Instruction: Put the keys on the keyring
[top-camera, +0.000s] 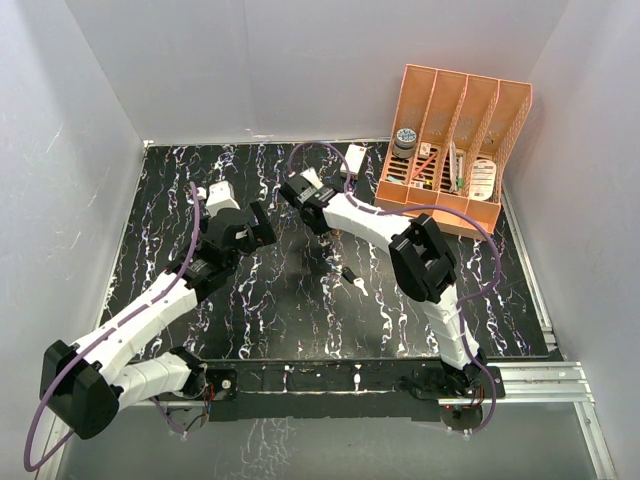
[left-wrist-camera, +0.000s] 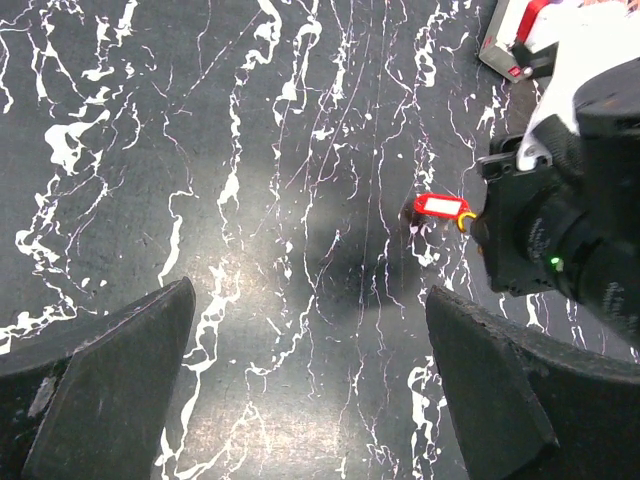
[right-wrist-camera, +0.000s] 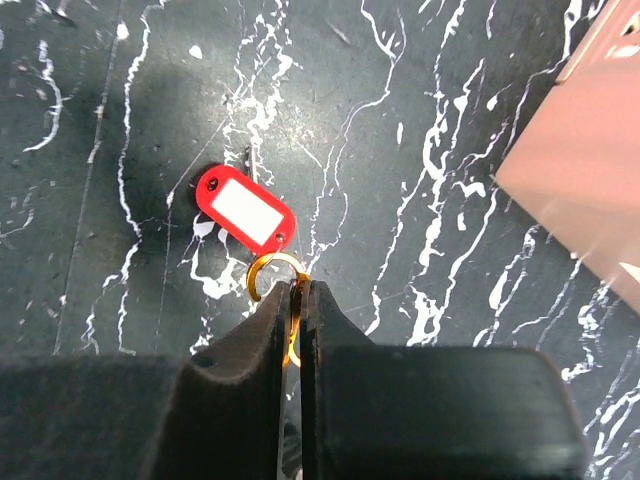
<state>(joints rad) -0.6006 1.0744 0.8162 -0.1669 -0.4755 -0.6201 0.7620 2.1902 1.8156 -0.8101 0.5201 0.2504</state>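
Right pincer (right-wrist-camera: 298, 292): pressed together, its black fingers (right-wrist-camera: 262, 330) pinching the near arc of the keyring (right-wrist-camera: 272, 268). The far arc of the thin orange ring sticks out past the fingertips.

Keyring: its far arc touches the nearer end of the red-headed key (right-wrist-camera: 243, 208). Cannot tell whether the ring passes through the hole in that end.

Red-headed key: hanging above the black marbled table (right-wrist-camera: 120, 120), white label facing up, long axis slanted. It hangs over the far half of the table, about midway between the left and right edges. The left wrist view shows the same key (left-wrist-camera: 442, 206) with the ring (left-wrist-camera: 463, 222) at its right end, close against the right arm's black wrist.

Black-headed key (top-camera: 350, 278): alone on the table near the centre, pale blade toward the near edge, well apart from the ring and the red key.

Left pincer (left-wrist-camera: 308, 290): spread wide, nothing between the fingers (left-wrist-camera: 110, 390), only bare table below. The red key hangs off to its right, apart from it.

White box (top-camera: 355, 157): at the far edge. Orange file rack (top-camera: 450, 150): far right corner.
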